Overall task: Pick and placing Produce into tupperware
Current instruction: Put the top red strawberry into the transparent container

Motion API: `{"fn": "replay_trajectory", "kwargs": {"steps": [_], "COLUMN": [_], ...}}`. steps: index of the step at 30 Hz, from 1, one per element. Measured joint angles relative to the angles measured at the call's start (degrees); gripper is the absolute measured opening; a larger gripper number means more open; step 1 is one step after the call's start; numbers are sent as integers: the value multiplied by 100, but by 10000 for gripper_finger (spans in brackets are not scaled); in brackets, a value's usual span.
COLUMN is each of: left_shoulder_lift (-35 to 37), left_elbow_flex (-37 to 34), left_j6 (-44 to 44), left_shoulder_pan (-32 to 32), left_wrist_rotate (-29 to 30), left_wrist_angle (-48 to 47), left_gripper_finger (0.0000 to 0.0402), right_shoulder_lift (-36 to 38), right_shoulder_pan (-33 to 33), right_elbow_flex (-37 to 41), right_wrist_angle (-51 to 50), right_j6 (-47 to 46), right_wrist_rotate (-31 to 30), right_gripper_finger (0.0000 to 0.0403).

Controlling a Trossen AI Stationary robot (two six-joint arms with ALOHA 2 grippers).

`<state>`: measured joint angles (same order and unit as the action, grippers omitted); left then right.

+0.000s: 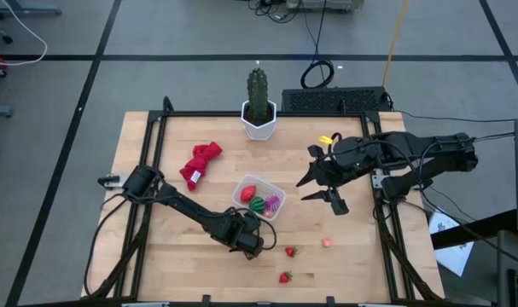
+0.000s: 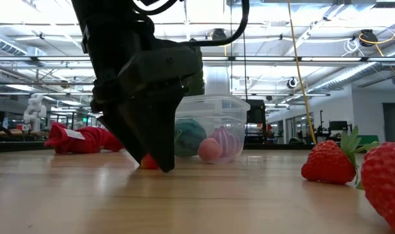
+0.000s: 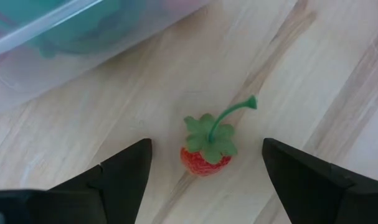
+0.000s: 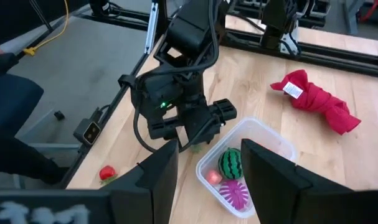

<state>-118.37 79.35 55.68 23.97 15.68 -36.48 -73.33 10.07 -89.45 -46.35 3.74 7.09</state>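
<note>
Four toys lie in the tupperware; left pincer, wide, straddles a strawberry; others wait on the counter.

Grey floor crossed by dark lines all round the wooden table. Beyond the table's far edge, black cables and a yellow cord. Above the table, a high ceiling with strip lights and beams. Past the table, far off, bright windows.
</note>
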Motion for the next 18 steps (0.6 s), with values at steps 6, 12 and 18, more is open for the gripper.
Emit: {"fn": "replay_trajectory", "kwargs": {"steps": [6, 12, 18], "left_shoulder_lift": [-2, -4, -4], "left_elbow_flex": [-2, -2, -7], "left_j6": [-11, -8, 35], "left_shoulder_pan": [-12, -17, -22], "left_wrist_rotate": [-19, -26, -57], "left_wrist_angle": [14, 42, 65], "left_gripper_finger": [296, 229, 179], "right_shoulder_lift": [-138, -160, -162], "right_shoulder_pan": [-31, -36, -68], "right_elbow_flex": [2, 2, 2], "right_wrist_angle": [-16, -16, -15], "right_j6": [35, 59, 3], "right_wrist_rotate": [-1, 0, 0], "right_gripper_finger": [165, 165, 165]}}
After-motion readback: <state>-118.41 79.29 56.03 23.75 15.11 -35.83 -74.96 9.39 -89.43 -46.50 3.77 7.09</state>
